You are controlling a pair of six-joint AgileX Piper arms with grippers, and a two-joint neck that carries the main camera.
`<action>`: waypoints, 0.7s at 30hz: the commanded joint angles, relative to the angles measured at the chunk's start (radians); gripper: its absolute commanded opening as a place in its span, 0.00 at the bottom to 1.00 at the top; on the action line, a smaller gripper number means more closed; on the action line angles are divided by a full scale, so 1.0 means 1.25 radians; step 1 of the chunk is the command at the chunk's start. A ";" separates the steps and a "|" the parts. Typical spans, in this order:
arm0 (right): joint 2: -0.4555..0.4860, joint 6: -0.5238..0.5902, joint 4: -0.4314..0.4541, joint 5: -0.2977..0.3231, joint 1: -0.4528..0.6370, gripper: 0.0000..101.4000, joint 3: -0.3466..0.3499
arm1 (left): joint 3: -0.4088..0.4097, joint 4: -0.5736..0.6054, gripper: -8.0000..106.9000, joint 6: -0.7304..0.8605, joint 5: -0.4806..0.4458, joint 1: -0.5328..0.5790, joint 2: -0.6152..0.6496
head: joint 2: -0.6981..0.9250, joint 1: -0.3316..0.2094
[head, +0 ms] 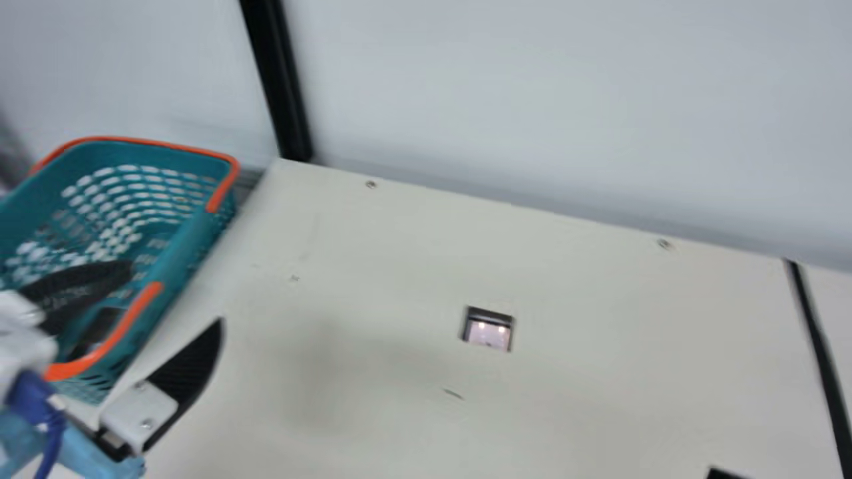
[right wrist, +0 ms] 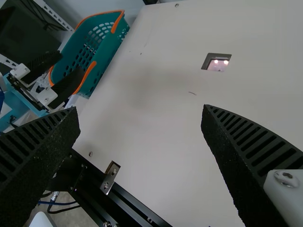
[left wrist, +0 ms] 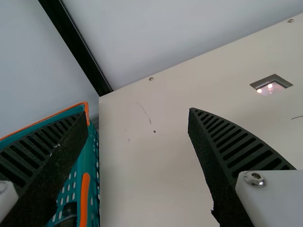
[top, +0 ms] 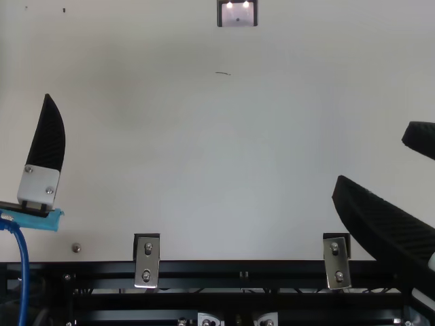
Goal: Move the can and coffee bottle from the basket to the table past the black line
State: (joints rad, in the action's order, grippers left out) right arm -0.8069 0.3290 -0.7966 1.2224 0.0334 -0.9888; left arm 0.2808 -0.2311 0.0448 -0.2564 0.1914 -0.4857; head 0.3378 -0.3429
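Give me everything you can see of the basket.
The basket looks like teal plastic, with rows of holes in its walls and orange strips along its rim. It sits mouth up beside the table, at the main view's left. A dark item shows inside, partly hidden. The left gripper partly overlaps it there; contact is unclear.

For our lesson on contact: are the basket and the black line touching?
Apart. The main view shows table between the basket and the black line.
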 commanded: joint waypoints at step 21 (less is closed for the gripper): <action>0.000 0.000 0.000 0.000 0.000 1.00 0.000 | 0.000 0.000 0.85 0.000 0.000 0.000 0.000 | 0.312 -0.072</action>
State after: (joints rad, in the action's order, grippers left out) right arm -0.8069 0.3290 -0.7966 1.2221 0.0334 -0.9888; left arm 0.2808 -0.2311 0.0448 -0.2564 0.1914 -0.4857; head 0.7166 -0.3992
